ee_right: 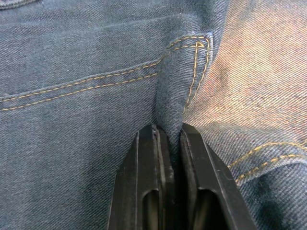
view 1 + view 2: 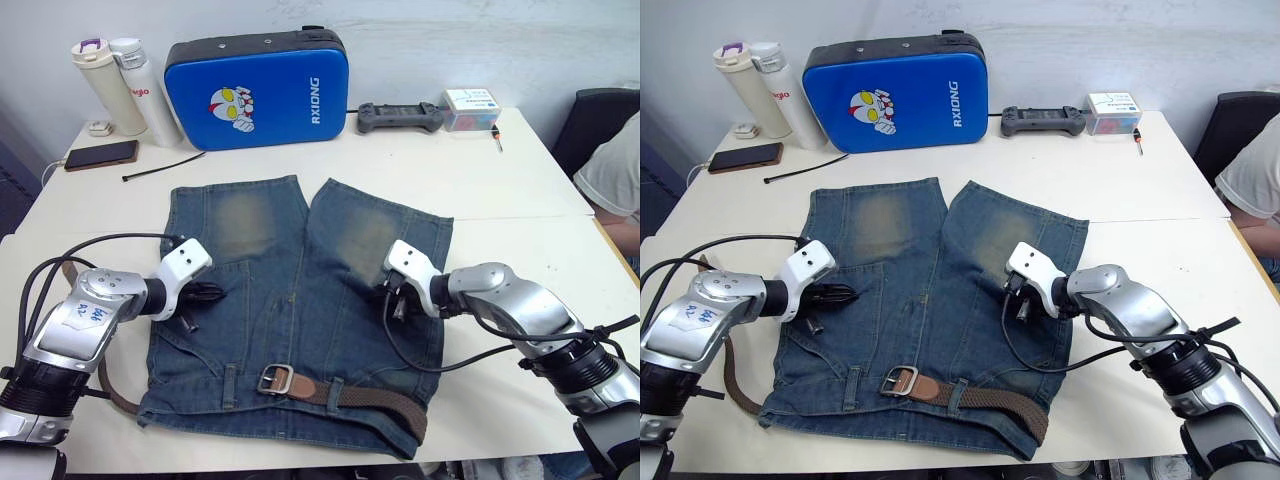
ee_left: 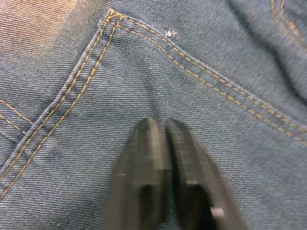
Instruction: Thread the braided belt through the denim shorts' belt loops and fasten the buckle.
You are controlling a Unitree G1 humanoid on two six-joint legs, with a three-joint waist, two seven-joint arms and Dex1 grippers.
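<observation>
denim shorts (image 2: 290, 300): lie flat in the middle of the white tabletop (image 2: 480, 180), waistband toward its near edge, legs toward the far edge. Soft, limp cloth that probably bunches and drags when pulled at one spot.
braided belt (image 2: 370, 397): runs along the waistband, mostly on its right half; a further stretch curves off the shorts' left side near the tabletop's near left corner. Likely supple lengthwise, with a woven face that gives decent friction.
buckle (image 2: 275, 379): rests on the waistband near its middle, with the tan leather end beside it. Hard and smooth, likely the slipperiest part to pinch; the strap just behind it looks the better hold.
belt loops (image 2: 231, 385): short strips on the waistband; one stands just left of the buckle. They lie flat and will probably resist a blunt tip.
left gripper (image 3: 165, 143): fingers nearly closed, pinching a small fold of denim, tips resting on the denim beside a pocket seam.
right gripper (image 1: 168, 139): nearly closed, pinching a raised fold of denim at a pocket corner.
surface: smooth white tabletop; cloth probably slides easily on it.
room: a blue case (image 2: 258, 88), two bottles (image 2: 125, 85), a phone (image 2: 100, 155) and a controller (image 2: 400, 117) line the far edge. A person's sleeve (image 2: 615, 170) shows beyond the right edge.
</observation>
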